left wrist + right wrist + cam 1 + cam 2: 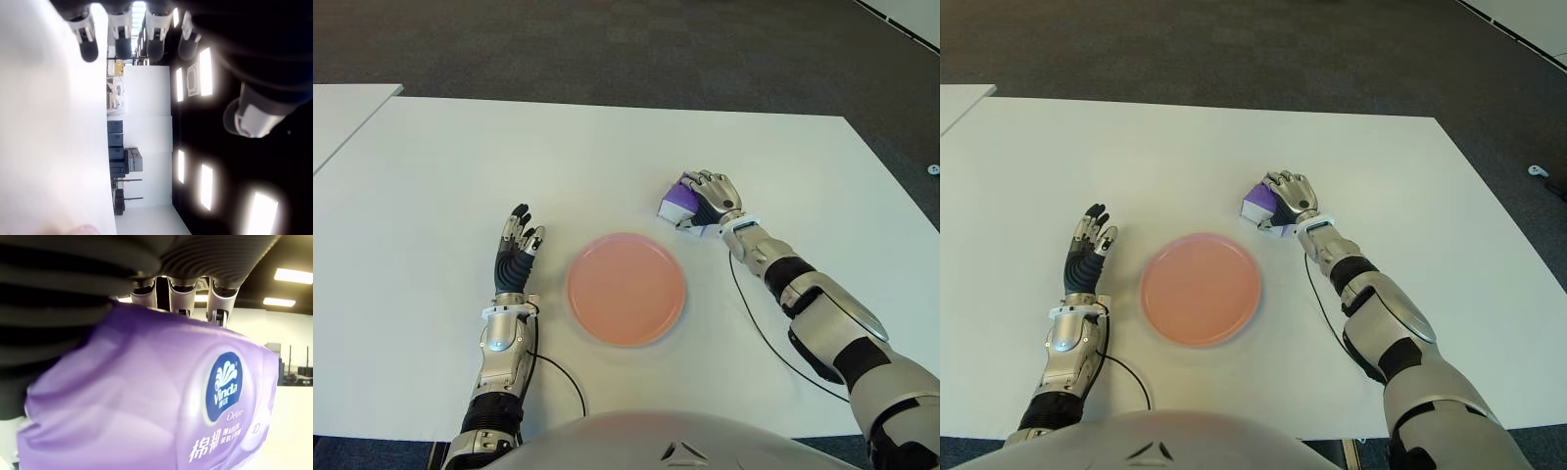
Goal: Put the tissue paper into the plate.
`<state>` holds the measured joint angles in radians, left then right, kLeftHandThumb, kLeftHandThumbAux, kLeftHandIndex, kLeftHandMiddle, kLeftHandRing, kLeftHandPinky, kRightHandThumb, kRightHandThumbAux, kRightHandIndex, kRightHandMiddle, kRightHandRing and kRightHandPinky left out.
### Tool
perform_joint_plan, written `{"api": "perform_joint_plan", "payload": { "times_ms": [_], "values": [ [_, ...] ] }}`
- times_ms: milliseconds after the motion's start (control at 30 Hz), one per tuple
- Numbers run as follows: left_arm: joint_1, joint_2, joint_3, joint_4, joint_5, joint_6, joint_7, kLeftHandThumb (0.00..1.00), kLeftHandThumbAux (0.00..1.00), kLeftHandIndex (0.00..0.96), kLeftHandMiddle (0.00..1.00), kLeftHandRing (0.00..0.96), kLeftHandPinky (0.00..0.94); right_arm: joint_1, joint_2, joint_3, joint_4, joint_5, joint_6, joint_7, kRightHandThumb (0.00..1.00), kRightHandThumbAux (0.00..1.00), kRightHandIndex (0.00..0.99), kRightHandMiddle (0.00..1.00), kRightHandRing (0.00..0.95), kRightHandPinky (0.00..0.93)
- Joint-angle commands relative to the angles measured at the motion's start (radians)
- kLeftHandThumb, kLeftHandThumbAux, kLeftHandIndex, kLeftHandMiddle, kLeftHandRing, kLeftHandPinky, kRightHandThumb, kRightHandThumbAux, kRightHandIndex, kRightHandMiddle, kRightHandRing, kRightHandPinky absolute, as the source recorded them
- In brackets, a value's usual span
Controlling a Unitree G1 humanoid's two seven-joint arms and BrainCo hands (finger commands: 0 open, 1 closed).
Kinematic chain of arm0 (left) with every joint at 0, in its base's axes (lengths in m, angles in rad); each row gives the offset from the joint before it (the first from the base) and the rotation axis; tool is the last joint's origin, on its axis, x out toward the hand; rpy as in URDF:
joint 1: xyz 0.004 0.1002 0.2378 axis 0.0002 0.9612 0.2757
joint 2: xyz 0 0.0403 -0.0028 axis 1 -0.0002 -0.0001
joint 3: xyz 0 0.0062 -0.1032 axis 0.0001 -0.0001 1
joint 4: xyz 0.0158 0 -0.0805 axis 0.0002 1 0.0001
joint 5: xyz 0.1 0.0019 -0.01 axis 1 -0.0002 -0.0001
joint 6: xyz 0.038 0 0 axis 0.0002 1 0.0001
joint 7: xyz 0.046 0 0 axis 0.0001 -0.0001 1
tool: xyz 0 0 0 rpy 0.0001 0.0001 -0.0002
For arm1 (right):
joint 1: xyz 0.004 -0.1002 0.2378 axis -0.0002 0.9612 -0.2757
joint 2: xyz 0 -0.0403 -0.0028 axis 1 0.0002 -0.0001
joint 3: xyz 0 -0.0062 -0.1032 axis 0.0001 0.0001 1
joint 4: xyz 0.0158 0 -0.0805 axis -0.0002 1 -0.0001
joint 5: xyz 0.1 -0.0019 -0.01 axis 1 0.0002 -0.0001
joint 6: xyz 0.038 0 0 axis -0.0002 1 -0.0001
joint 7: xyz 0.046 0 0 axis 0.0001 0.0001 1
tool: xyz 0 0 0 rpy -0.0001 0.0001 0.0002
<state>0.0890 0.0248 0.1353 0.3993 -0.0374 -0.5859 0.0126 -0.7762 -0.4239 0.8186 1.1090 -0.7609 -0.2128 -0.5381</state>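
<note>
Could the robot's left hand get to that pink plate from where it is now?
Probably yes. The left hand, fingers open and empty, sits just left of the pink plate with only bare table between them.

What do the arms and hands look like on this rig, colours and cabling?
Both arms have silver-grey shells with black joint sections. The left hand and right hand have black ribbed palms and fingers with silver segments. A thin black cable trails from the right forearm across the white table; another loops by the left forearm.
</note>
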Motion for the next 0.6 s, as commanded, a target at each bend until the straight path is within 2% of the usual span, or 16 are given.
{"api": "perform_joint_plan", "payload": {
  "times_ms": [33,300,433,600],
  "values": [
    [0.077,-0.011,0.002,0.056,0.022,0.003,0.023,0.0,0.484,0.0,0.0,0.0,0.0,0.282,0.055,0.056,0.136,-0.017,-0.084,0.269,0.855,0.679,0.399,0.534,0.842,0.794],
    [0.08,-0.009,0.006,0.059,0.021,0.0,0.025,0.0,0.483,0.0,0.0,0.0,0.0,0.297,0.055,0.035,0.131,0.004,-0.104,0.263,0.857,0.678,0.402,0.538,0.838,0.716],
    [0.078,-0.009,0.007,0.066,0.024,-0.006,0.03,0.0,0.489,0.0,0.0,0.0,0.0,0.301,0.057,0.024,0.134,0.012,-0.109,0.26,0.858,0.677,0.403,0.539,0.834,0.718],
    [0.073,-0.01,0.007,0.075,0.025,-0.012,0.031,0.0,0.494,0.0,0.005,0.0,0.0,0.302,0.06,0.021,0.137,0.008,-0.107,0.261,0.858,0.677,0.403,0.538,0.837,0.766]
  ]
}}
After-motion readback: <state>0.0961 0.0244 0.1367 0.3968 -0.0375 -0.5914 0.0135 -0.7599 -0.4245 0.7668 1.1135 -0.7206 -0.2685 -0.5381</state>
